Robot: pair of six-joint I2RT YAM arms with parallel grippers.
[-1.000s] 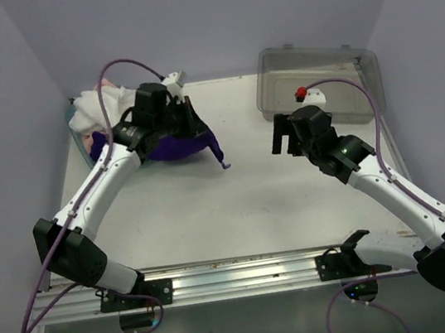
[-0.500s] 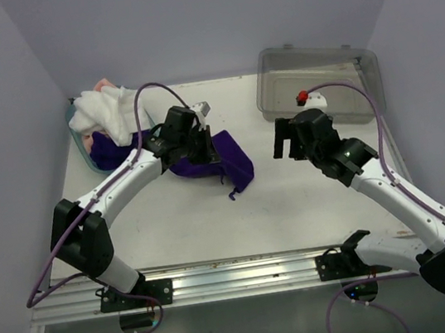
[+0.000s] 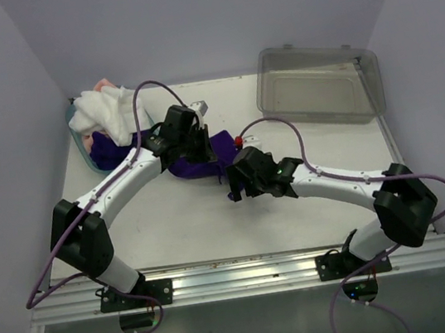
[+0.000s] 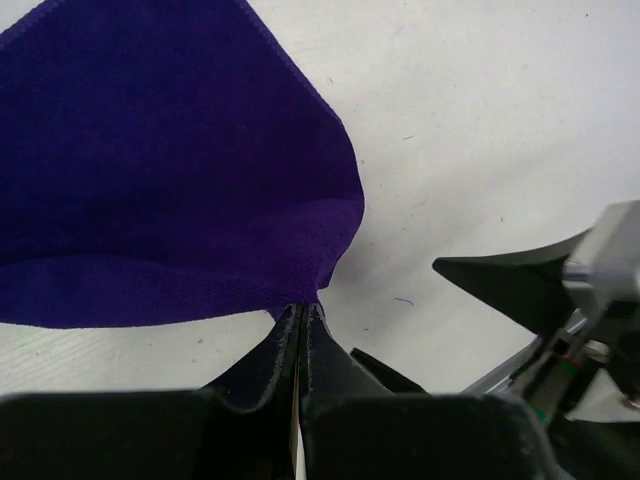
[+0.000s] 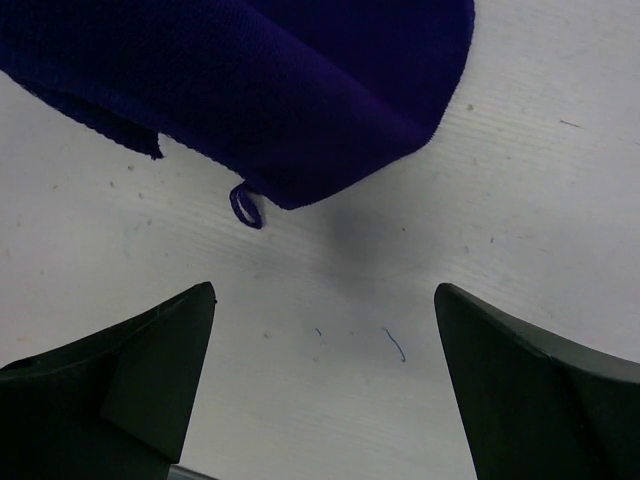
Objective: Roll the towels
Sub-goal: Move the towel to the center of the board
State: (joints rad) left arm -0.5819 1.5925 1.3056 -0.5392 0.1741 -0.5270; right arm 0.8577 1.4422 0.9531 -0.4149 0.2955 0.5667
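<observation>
At the far left of the desk (image 3: pixel 180 219) stands a teal basket (image 3: pixel 79 146). A white towel (image 3: pixel 101 113) is heaped on its rim, and a peach-pink towel (image 3: pixel 104 86) peeks out behind it. The dark purple towel (image 3: pixel 196 160) trails from the basket's side out toward the middle of the desk, where most of it lies in a loose, rumpled spread.

The left arm (image 3: pixel 124 177) reaches over this cloth. Its jaws are pressed fully together, pinching a raised fold of the purple towel, which fans away from the tips in the left wrist view. Just right of that, the right arm (image 3: pixel 334 183) stretches low across the desk. Its jaws are spread wide with nothing between them, only bare desk. The towel's near edge and a small hanging loop (image 5: pixel 246 207) lie just ahead of the tips (whether the tips touch the desk I cannot tell).

At the far right corner, well apart from the towels, sits a clear grey bin (image 3: pixel 319 85).
</observation>
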